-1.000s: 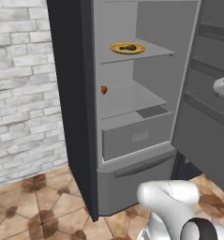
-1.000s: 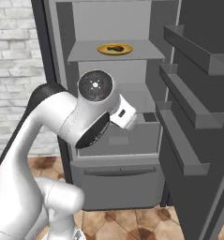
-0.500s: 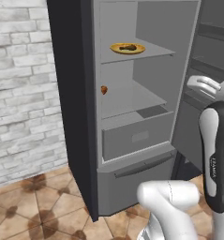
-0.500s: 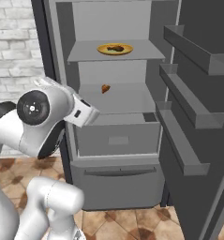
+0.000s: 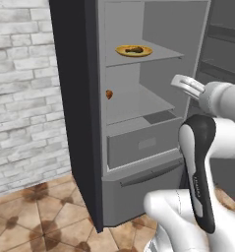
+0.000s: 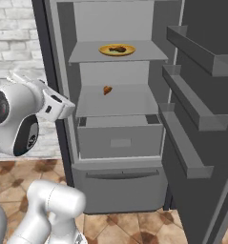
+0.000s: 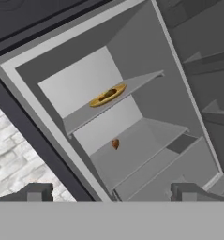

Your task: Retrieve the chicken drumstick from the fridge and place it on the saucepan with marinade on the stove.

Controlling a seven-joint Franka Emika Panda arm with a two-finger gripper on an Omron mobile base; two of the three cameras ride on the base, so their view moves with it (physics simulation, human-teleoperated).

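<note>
The fridge (image 5: 74,98) stands open in front of me. On its upper shelf lies the dark-brown chicken drumstick (image 5: 133,49) (image 6: 118,48) (image 7: 109,93) on a round yellow-rimmed plate (image 5: 120,50) (image 6: 103,49) (image 7: 97,101). My gripper (image 7: 111,194) is open and holds nothing. It is well short of the fridge and looks into the compartment, rolled to one side. My arm rises at the right of the left base view and at the left of the right base view. The saucepan with marinade and the stove are out of view.
A small orange-brown lump (image 5: 109,94) (image 6: 107,89) (image 7: 115,143) rests on the middle shelf. Below it is a closed grey drawer (image 6: 120,140). The open door with its shelf racks (image 6: 191,119) stands at the right. A white brick wall (image 5: 20,98) is at the left.
My arm has swung up and sideways, across the fridge opening toward the left in the right base view. The jaws stayed open. Nothing in the fridge has moved.
</note>
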